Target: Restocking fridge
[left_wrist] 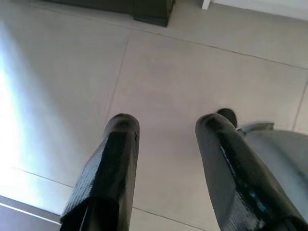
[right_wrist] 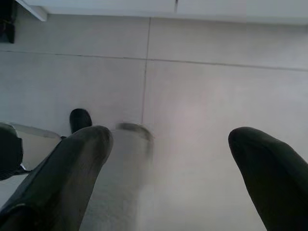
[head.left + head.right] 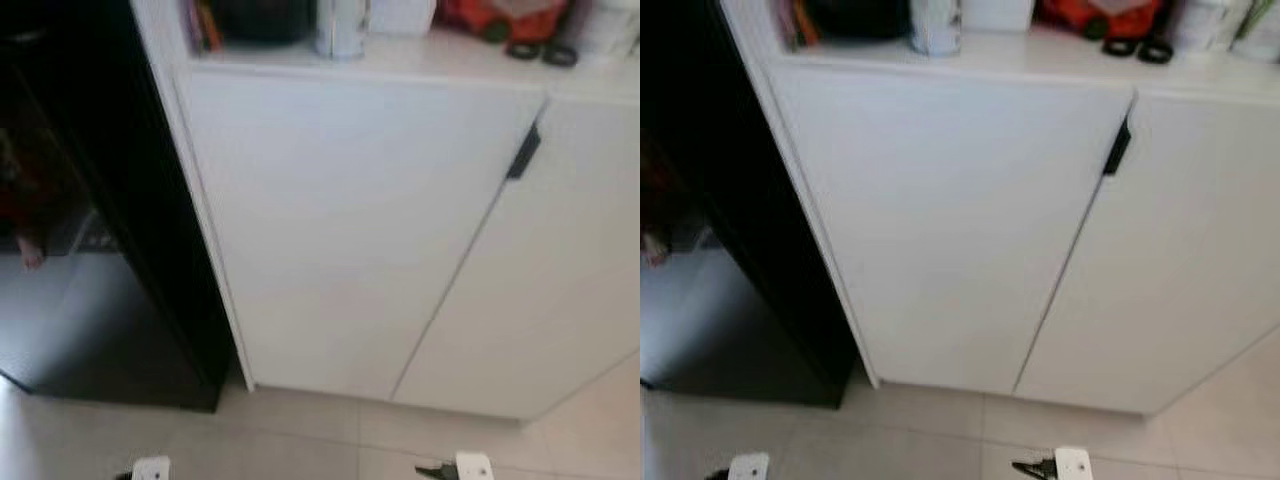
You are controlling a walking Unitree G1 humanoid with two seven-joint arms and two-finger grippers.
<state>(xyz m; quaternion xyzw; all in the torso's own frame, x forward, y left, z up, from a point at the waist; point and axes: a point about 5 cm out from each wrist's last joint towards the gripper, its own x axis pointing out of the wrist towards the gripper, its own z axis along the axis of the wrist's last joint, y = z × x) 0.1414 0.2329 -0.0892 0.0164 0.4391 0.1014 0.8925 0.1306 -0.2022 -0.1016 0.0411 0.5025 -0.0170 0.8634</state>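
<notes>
Fridge [image 3: 110, 250], black and glossy, stands at the left of the head views, its side a small gap away from a white cabinet [image 3: 350, 240] with two closed doors and a small black handle [image 3: 523, 152] at the seam near the top. On the cabinet's top sit a pale can [image 3: 340, 25], a dark container [image 3: 262, 18] and something red-orange [image 3: 500, 15], all blurred. Pale floor tiles [image 3: 300, 440] run along the bottom, where white parts of the robot poke in at the lower edge.

Left wrist view: the left gripper [image 1: 166, 159] hangs over the tiles, its two black fingers spread apart around nothing. The fridge's dark base [image 1: 144, 9] lies well beyond the fingertips.

Right wrist view: the right gripper [image 2: 168, 163] hangs likewise over tile, fingers wide apart and bare. The cabinet's white foot [image 2: 144, 7] lies far ahead, with a dark corner of the fridge at the edge.
</notes>
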